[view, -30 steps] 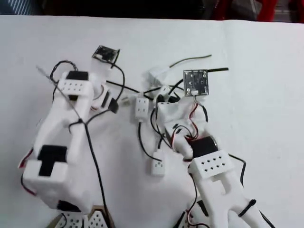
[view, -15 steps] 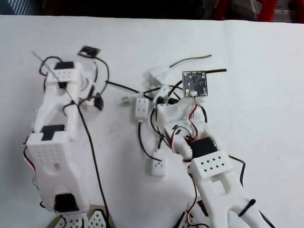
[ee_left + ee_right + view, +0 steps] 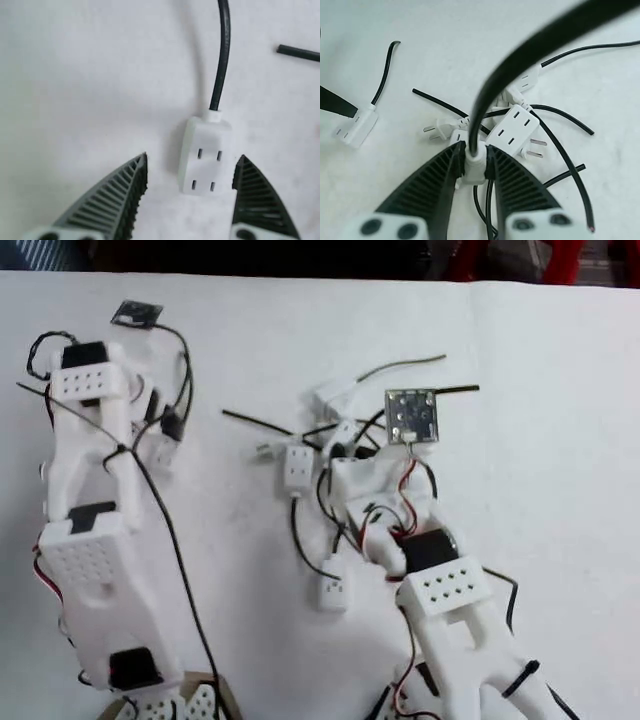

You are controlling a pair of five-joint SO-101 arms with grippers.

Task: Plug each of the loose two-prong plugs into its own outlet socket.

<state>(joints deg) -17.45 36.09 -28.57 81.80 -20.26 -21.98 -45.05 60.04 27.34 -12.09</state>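
A white outlet socket [image 3: 204,160] on a black cord lies flat on the table, face up, between the fingers of my open left gripper [image 3: 192,160]. In the high view this gripper [image 3: 163,440] is at the far left of the table. My right gripper [image 3: 474,148] is shut on a white plug [image 3: 472,167] whose black cord [image 3: 530,50] arcs up past the camera. It hangs over a tangle of sockets and plugs at the table's centre [image 3: 340,445]. Just beyond lie a socket block [image 3: 512,129] and a loose two-prong plug [image 3: 440,131].
Another socket [image 3: 298,466] lies left of the tangle and another [image 3: 333,592] sits nearer the front on a curled cord. A further socket [image 3: 335,395] lies at the back. Loose black cord ends [image 3: 255,422] trail across the white table [image 3: 540,440].
My left arm has shifted a little further out to the left of the table. The right arm and the pile have stayed put.
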